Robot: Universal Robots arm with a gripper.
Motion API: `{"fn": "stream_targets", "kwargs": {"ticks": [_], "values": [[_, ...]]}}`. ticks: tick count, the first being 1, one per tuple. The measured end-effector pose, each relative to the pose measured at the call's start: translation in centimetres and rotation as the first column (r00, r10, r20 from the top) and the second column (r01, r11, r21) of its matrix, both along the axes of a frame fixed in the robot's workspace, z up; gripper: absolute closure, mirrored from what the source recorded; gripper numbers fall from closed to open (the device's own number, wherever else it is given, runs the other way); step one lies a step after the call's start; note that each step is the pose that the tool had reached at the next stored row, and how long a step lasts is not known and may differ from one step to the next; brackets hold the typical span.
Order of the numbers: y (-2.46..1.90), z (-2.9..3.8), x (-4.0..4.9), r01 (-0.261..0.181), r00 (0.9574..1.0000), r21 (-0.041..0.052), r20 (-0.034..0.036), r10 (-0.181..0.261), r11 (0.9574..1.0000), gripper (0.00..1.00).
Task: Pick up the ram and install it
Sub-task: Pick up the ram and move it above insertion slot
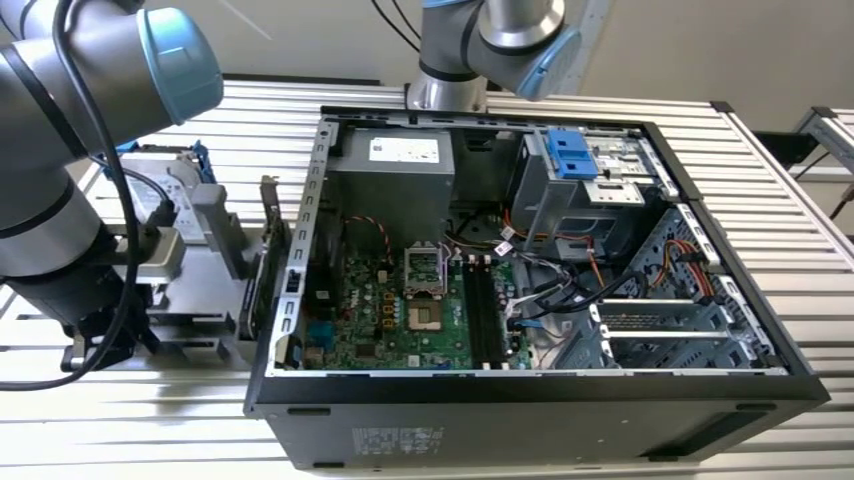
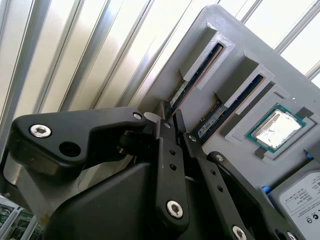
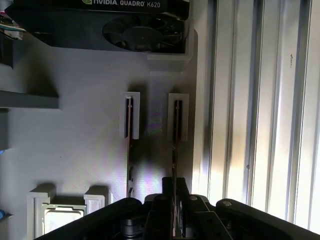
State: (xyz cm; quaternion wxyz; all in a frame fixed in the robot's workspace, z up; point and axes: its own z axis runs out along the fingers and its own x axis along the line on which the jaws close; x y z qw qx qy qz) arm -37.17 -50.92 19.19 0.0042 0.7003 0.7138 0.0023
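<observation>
The ram (image 3: 177, 125) stands on edge in a slot of the grey holder (image 3: 75, 150), beside a second stick (image 3: 129, 125) in the neighbouring slot. My gripper (image 3: 175, 192) has its black fingers pressed against both faces of the ram's near end, and the stick still sits in its slot. In the second wrist view the same ram (image 2: 197, 75) runs away from the gripper (image 2: 170, 117), with the other stick (image 2: 235, 102) alongside it. In the exterior view my arm (image 1: 54, 200) reaches down over the holder (image 1: 200, 270) at that view's left.
A silver processor chip (image 2: 277, 127) lies in a pocket of the holder, and a graphics card with a fan (image 3: 125, 25) stands at its far side. The open computer case (image 1: 747, 330) holds the green motherboard (image 1: 400, 310) with dark memory slots (image 1: 483, 310). A second arm's base (image 1: 467, 60) stands behind the case.
</observation>
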Motion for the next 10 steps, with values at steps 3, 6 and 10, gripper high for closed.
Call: {"fn": "stream_targets", "kwargs": {"ticks": [3, 6, 10], "values": [[0.00, -0.01, 0.00, 0.000, 1.0000, 0.0000, 0.0000, 0.000, 1.0000, 1.00], [0.00, -0.01, 0.00, 0.000, 1.0000, 0.0000, 0.0000, 0.000, 1.0000, 1.00], [0.00, 0.00, 0.00, 0.000, 1.0000, 0.0002, 0.0002, 0.000, 1.0000, 1.00]]}}
